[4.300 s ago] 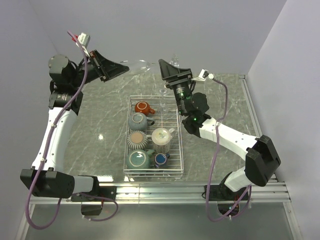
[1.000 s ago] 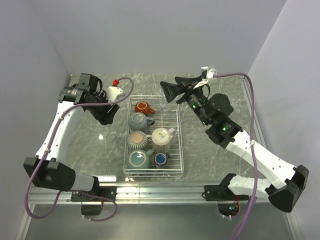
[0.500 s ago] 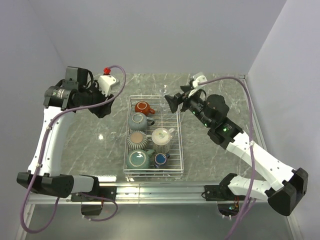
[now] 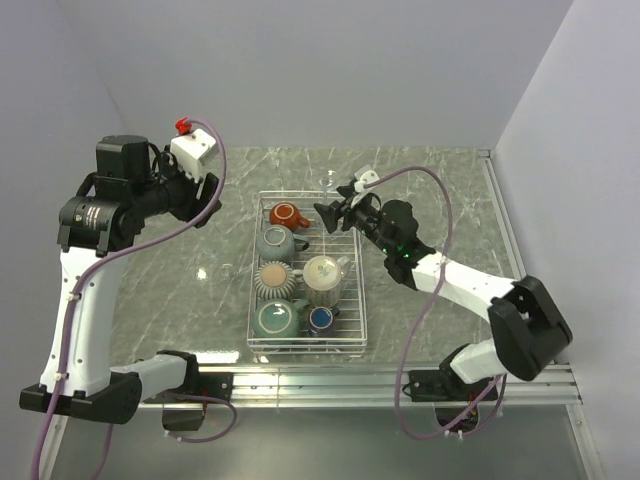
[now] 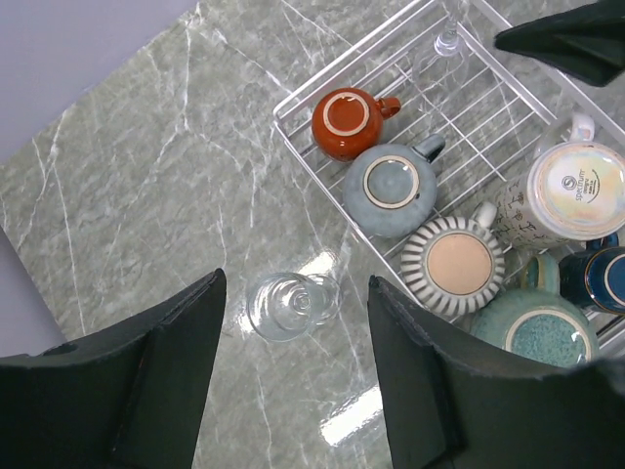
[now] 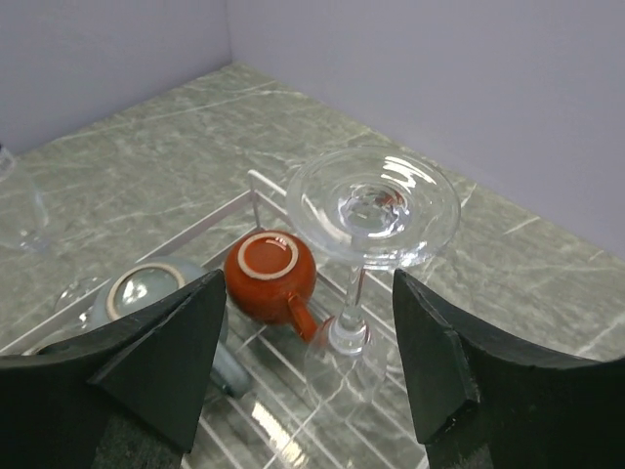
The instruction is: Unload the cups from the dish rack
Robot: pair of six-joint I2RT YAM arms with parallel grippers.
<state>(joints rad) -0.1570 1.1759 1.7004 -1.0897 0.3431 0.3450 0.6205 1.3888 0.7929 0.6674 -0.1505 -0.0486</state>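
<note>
The white wire dish rack [image 4: 363, 300] holds a red-brown mug [image 4: 286, 214], two grey-teal mugs [image 4: 274, 241] [image 4: 274, 319], a ribbed beige cup [image 4: 274, 278], a white mug [image 4: 324, 272] and a small dark-blue cup [image 4: 320, 319]. An upturned clear stemmed glass [image 6: 374, 207] stands at the rack's far end. My right gripper [image 6: 311, 278] is open, with its fingertips just short of that glass and not touching it. Another clear glass [image 5: 290, 305] stands on the table left of the rack. High above it, my left gripper [image 5: 298, 278] is open and empty.
The marble table runs to grey walls at the back and on both sides. A metal rail [image 4: 400, 378] borders the near edge. The right arm [image 4: 470, 285] reaches across the table right of the rack.
My left arm has lifted up and away from the glass left standing on the table. My right gripper has come down to the rack's far end, just short of the stemmed glass.
</note>
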